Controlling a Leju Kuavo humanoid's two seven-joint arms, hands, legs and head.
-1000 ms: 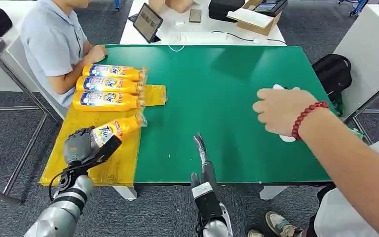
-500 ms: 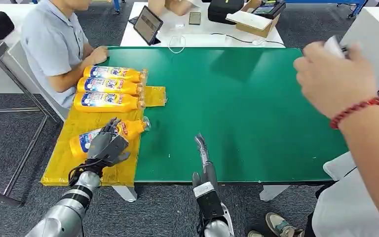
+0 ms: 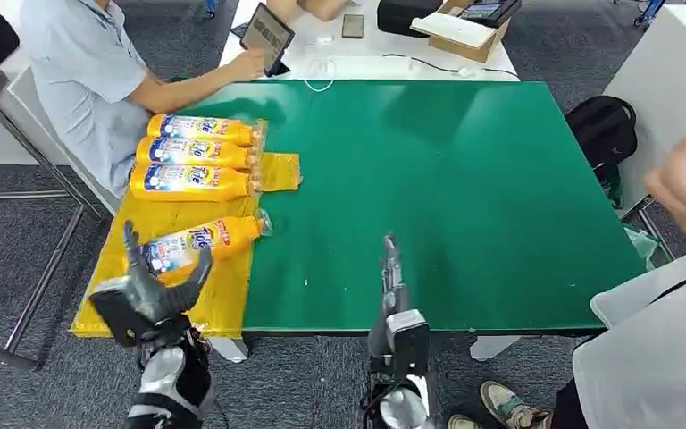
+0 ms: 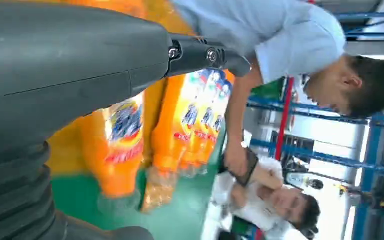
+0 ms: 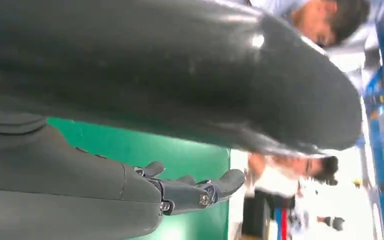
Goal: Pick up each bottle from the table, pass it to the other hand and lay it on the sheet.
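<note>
Head view: we note left robot hand (image 3: 147,290) released, fingers spread, just short of nearest detergent bottle (image 3: 198,241), long axis pointing toward green tabletop (image 3: 464,206).

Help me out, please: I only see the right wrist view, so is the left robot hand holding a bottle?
Observer: No, the left robot hand holds nothing; its fingers are spread above the near end of the yellow sheet.
Operator: Where is the nearest bottle, then?
Observer: The nearest bottle lies on the sheet just beyond that hand, cap end toward the green table.
Operator: And the others?
Observer: Three bottles lie side by side at the sheet's far end.
</note>
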